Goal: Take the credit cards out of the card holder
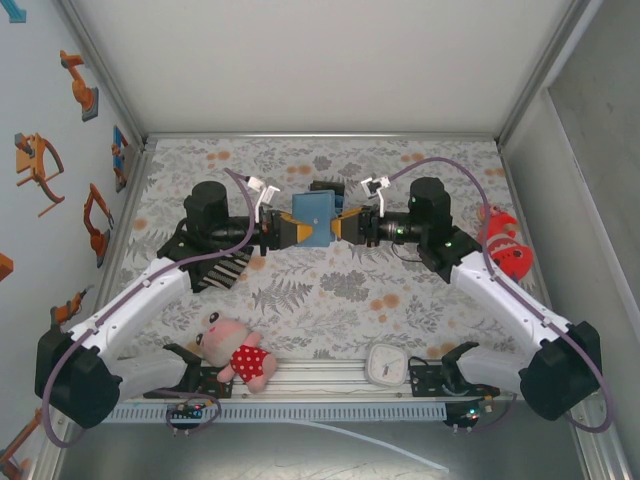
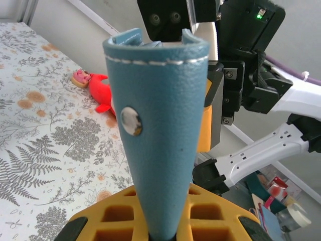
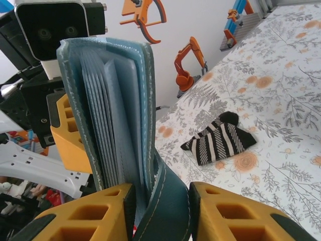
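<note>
Top external: left gripper [image 1: 291, 230] and right gripper [image 1: 344, 227] both pinch the card holder [image 1: 315, 216] between them. Its gripped edges are hidden by fingers, and credit cards cannot be made out among its layered pockets

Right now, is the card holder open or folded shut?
Folded, only slightly parted: the card holder has its covers close together, with the inner sleeves fanned in the narrow gap between them.

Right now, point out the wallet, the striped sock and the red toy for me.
Wallet [image 1: 313, 218]: top view, middle of its blue cover.
Sock [image 3: 220, 143]: right wrist view, its striped middle.
Red toy [image 2: 99, 91]: left wrist view, its red body.
</note>
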Controlling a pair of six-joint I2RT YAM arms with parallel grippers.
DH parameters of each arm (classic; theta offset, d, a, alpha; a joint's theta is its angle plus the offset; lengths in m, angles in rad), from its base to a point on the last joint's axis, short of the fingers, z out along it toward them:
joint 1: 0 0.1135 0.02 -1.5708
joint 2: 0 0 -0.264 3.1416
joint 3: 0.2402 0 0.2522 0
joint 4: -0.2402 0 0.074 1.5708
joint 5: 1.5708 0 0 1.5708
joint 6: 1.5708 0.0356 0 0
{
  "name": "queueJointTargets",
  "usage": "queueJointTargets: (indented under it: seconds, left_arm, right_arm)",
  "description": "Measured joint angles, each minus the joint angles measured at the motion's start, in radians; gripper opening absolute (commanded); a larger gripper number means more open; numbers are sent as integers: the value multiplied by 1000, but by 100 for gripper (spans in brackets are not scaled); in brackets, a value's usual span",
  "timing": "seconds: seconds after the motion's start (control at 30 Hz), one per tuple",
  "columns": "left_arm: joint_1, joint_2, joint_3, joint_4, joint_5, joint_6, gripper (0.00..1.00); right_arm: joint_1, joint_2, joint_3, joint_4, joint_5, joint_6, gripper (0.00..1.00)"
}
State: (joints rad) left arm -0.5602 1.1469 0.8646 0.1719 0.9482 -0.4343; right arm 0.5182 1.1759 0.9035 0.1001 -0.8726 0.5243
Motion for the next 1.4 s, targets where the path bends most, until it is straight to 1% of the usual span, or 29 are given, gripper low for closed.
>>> queueJointTargets:
  seconds: [0.1,0.2,0.3,0.37,0.4,0.47,0.63,0.77,0.9,0.97,1.0,1.07,1.2,1.4]
  left_arm:
    - [1,4,-4,24,5,-16,0]
    - [2,14,-5,47,10,-29,0]
    - [2,29,-5,74,18,-43,0]
    - [2,37,-5,83,20,-48,6]
    - [2,40,-5,85,21,-51,9]
    - [2,44,-5,86,21,-53,19]
    - [-11,70,-5,83,16,-62,49]
    - [-22,101,-5,82,5,-73,60]
    - [-40,150,-4,85,-19,-85,78]
    - [-59,179,-1,89,-34,-88,85]
    - [-70,193,0,92,-44,-88,88]
    - [-90,218,4,97,-69,-90,90]
    - [-120,252,7,115,-142,-89,90]
    - [-137,267,10,134,-266,-86,93]
  right_arm:
    - [-5,10,-7,40,-21,27,33]
    - [-10,20,-11,66,-34,53,25]
    - [-11,24,-12,81,-40,69,13]
    - [-13,24,-13,85,-43,75,2]
    - [-14,24,-14,84,-42,77,0]
    - [-15,23,-14,74,-39,71,0]
    - [-2,-4,-14,-9,-8,27,0]
    - [3,-30,-13,-103,56,-4,0]
    - [3,-48,-10,-184,143,-21,0]
    - [3,-51,-1,-224,188,-24,0]
    - [3,-51,5,-244,212,-25,0]
    - [6,-51,22,-285,262,-26,0]
    - [27,-51,55,-365,367,-31,0]
    - [75,-51,111,-479,511,-51,0]
